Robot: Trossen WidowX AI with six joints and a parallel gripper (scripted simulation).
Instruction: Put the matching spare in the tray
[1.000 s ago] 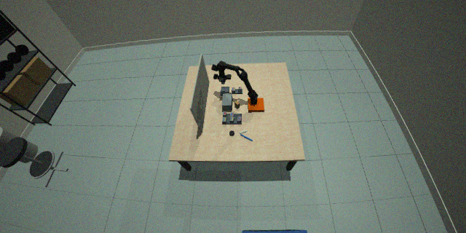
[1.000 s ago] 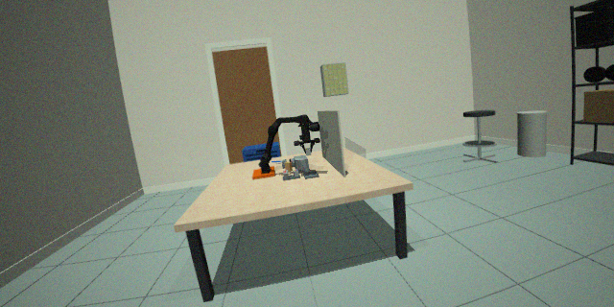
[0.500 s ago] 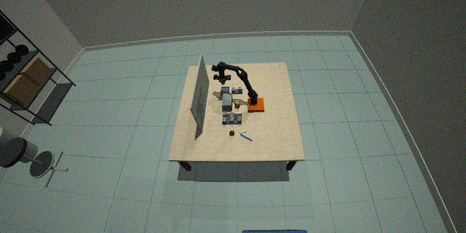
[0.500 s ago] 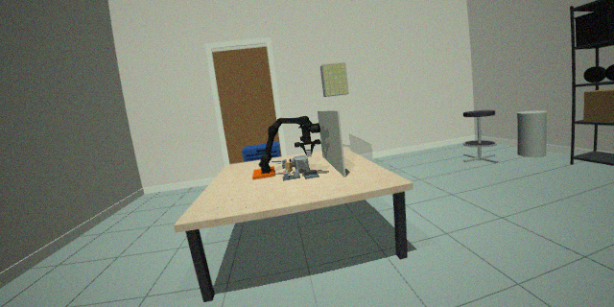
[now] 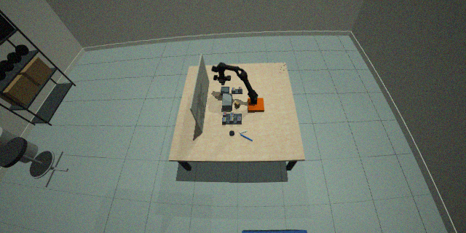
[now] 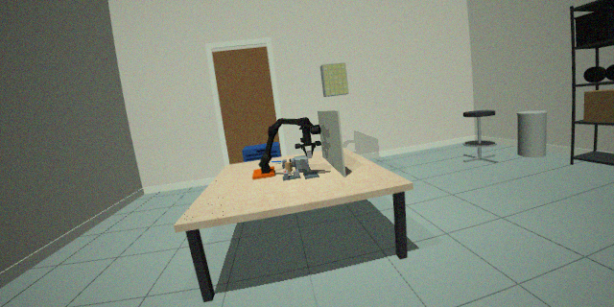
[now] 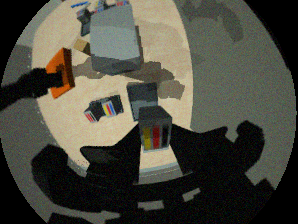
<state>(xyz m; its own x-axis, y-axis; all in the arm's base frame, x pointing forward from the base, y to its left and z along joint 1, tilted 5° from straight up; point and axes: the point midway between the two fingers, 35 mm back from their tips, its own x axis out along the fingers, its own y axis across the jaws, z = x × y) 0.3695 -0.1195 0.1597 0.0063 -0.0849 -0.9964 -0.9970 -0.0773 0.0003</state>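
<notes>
My gripper point(image 5: 223, 81) point(image 6: 309, 152) point(image 7: 152, 124) is shut on a grey block point(image 7: 155, 116) with yellow, red and black stripes on one face. The block is held up in the air; in the wrist view it overlaps the near edge of the dark square tray point(image 5: 225, 89) point(image 7: 141, 94). No object shows on the visible part of the tray. A small dark rack point(image 5: 237, 90) beside the tray carries striped units point(image 7: 108, 108). A longer rack point(image 5: 228, 119) beyond the big grey box holds several more units. I cannot make out a mounted unit or its code.
The big grey box point(image 5: 227, 102) point(image 7: 115, 37) stands beside the tray, with a small tan block point(image 5: 237, 104) point(image 7: 82, 46) by it. A tall upright panel point(image 5: 201, 95) point(image 6: 332, 141) stands close to the arm's far end. A dark round piece point(image 5: 231, 133) and a blue tool point(image 5: 246, 137) lie past the longer rack.
</notes>
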